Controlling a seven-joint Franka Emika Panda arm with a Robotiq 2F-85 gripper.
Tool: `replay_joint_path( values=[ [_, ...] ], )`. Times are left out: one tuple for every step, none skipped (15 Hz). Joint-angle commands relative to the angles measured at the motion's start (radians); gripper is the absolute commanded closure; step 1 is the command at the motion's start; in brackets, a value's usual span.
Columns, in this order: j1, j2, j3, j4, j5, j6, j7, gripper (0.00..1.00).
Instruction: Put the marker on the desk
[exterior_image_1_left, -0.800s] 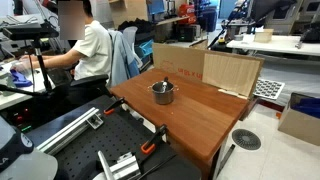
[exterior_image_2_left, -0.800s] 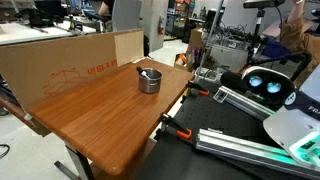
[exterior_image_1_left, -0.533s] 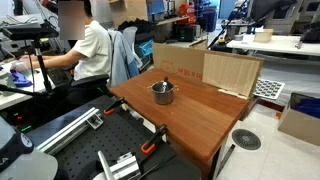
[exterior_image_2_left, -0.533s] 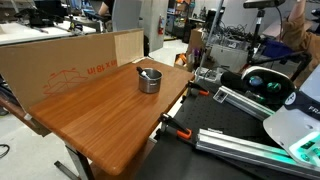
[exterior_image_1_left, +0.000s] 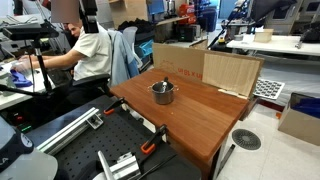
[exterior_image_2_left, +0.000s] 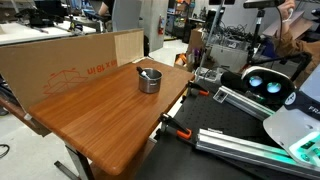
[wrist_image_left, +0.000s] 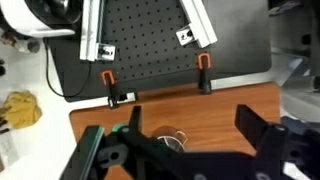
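A small metal pot (exterior_image_1_left: 162, 93) stands on the reddish-brown desk (exterior_image_1_left: 215, 118), near its middle, in both exterior views (exterior_image_2_left: 148, 81). The dark marker (exterior_image_2_left: 147, 72) lies in the pot, leaning on its rim; in the wrist view I cannot make it out. In the wrist view my gripper (wrist_image_left: 188, 108) is open and empty, high above the desk (wrist_image_left: 100, 118). The pot (wrist_image_left: 168, 136) shows just inside the left finger, partly hidden. Part of the gripper shows at the top of the first exterior view.
A cardboard sheet (exterior_image_1_left: 230, 70) stands along the desk's far edge (exterior_image_2_left: 60, 60). Orange clamps (wrist_image_left: 108, 78) hold the desk to the black perforated workbench (wrist_image_left: 140, 40). A person (exterior_image_1_left: 95, 50) sits beyond the desk. A yellow cloth (wrist_image_left: 20, 108) lies to the left.
Nothing on the desk has moved. The seated person has shifted slightly.
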Motion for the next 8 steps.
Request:
replay_joint_path(
  values=[
    [-0.025, 0.072, 0.007, -0.030, -0.132, 0.166, -0.058, 0.00],
    [-0.033, 0.104, 0.003, -0.038, -0.176, 0.222, -0.072, 0.00],
    [-0.045, 0.157, 0.008, -0.036, -0.227, 0.291, -0.075, 0.00],
    [-0.056, 0.199, 0.008, -0.036, -0.281, 0.350, -0.084, 0.00],
    [-0.068, 0.248, 0.009, -0.032, -0.338, 0.409, -0.088, 0.00],
    [-0.080, 0.293, 0.005, -0.027, -0.390, 0.464, -0.090, 0.00],
    [-0.089, 0.343, -0.001, -0.020, -0.446, 0.525, -0.101, 0.00],
    [-0.098, 0.391, -0.014, -0.009, -0.490, 0.580, -0.123, 0.00]
  ],
)
